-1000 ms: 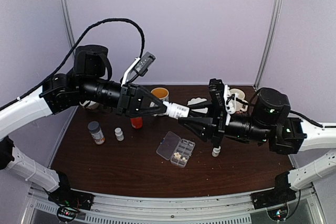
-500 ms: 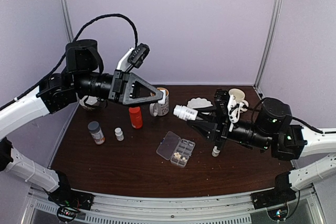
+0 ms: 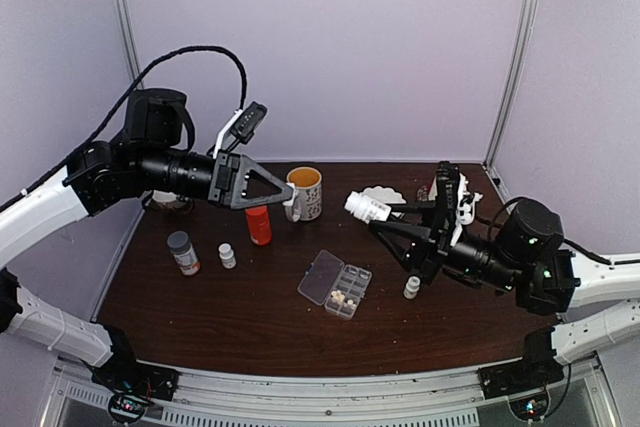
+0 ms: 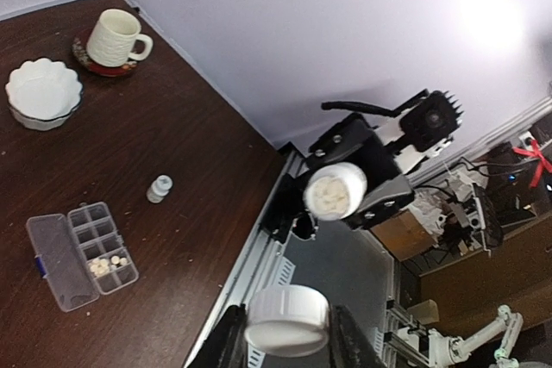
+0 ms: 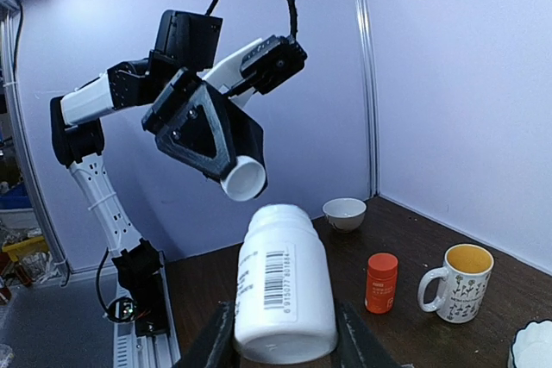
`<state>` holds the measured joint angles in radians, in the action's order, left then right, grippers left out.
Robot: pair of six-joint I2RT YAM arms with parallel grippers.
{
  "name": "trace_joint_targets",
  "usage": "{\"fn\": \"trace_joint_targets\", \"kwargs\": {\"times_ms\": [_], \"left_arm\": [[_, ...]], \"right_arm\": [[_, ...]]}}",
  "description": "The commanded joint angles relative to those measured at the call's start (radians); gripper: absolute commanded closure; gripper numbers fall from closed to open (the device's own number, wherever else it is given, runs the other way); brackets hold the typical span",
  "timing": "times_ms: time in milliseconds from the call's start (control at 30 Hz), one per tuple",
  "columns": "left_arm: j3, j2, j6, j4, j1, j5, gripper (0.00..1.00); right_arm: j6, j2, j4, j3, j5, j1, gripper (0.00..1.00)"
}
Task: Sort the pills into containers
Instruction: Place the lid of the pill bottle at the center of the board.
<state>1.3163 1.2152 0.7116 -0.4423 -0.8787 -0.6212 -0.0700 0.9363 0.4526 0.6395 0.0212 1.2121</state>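
Near the centre of the dark wooden desk [image 3: 220,317] lies the clear rectangular plastic organizer box [image 3: 335,285], lid open, with whitish pills [image 3: 343,297] in one near compartment. At its 1 o'clock the right pincer [image 5: 285,342] clamps an uncapped white barcoded bottle [image 5: 285,282]. At 11 o'clock the left pincer [image 4: 286,338] pinches a round white cap [image 4: 286,316].

Left arm [image 3: 170,169] and right arm [image 3: 500,257] raised (tips facing), left fingers [image 4: 226,344] and right fingers [image 5: 355,339] clamped.

Brown table [image 3: 200,307] bears organizer box [image 3: 336,284] (lid open) and mug [image 3: 305,192].
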Motion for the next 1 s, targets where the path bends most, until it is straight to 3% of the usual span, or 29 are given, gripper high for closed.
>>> {"fn": "trace_joint_targets", "kwargs": {"times_ms": [0,200,567,967], "left_arm": [[-0.068,-0.03,-0.1,-0.096,0.043,0.138,0.92],[-0.125,0.001,-0.198,-0.235,0.053,0.335,0.91],[-0.302,0.136,-0.239,-0.275,0.068,0.596,0.9],[-0.372,0.311,-0.254,-0.199,0.07,0.632,0.93]], "right_arm": [[-0.196,0.012,0.136,-0.027,0.136,-0.055,0.95],[-0.36,0.039,0.271,-0.12,0.261,-0.141,0.94],[-0.528,0.093,0.445,-0.287,0.376,-0.209,0.94],[-0.661,0.299,0.781,-0.434,0.391,-0.21,0.96]]}}
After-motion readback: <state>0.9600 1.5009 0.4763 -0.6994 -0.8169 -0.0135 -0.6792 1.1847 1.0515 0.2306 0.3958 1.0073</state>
